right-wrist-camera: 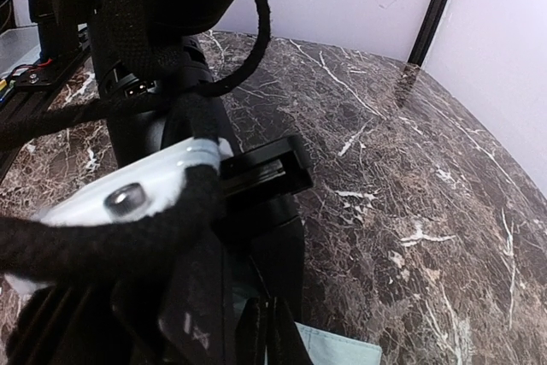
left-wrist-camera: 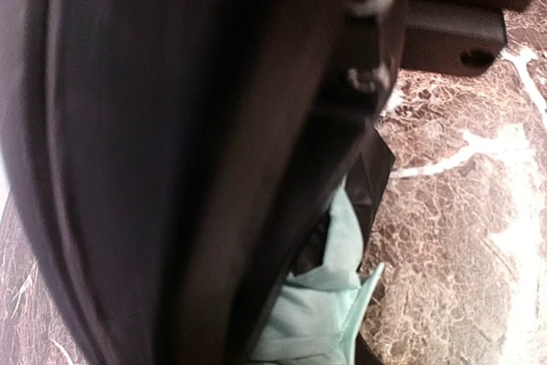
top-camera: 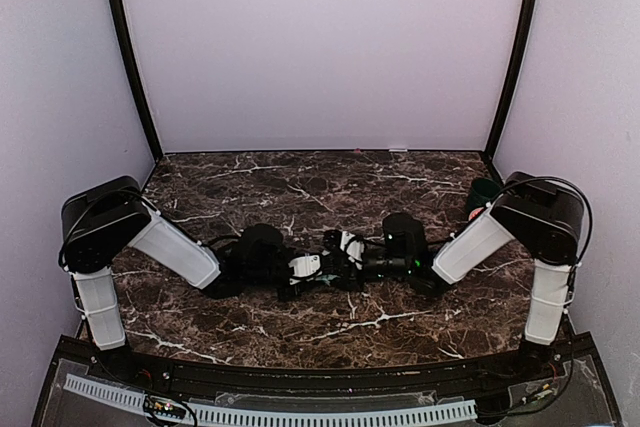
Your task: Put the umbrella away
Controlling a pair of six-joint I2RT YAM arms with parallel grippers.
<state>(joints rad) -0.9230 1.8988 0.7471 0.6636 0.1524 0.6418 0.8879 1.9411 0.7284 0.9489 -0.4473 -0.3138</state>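
**One pinch made, one grip unclear as umbrella (left-wrist-camera: 320, 314) is worked at mid-table**

The jaws of the right gripper (right-wrist-camera: 267, 335) are seen pressed together, low beside an edge of pale mint fabric. Whether cloth or strap is caught between them cannot be told. The left gripper (top-camera: 300, 267) is crowded in its own wrist view by a dark, blurred mass, and its jaws cannot be judged open or closed.

The umbrella is glimpsed only as mint canopy folds between the two grippers, low over the middle of the marble table (top-camera: 330, 182). From above it is largely hidden by both wrists. A dark green cup (top-camera: 482, 197) is partly visible behind the right arm.

Risk is judged to lie in the thin pinch. If only loose fabric is held, it could be pulled free, or the canopy unrolled, once tension is applied. A braided cable (right-wrist-camera: 248, 49) on the left arm, draped close to the right wrist, could also be snagged.
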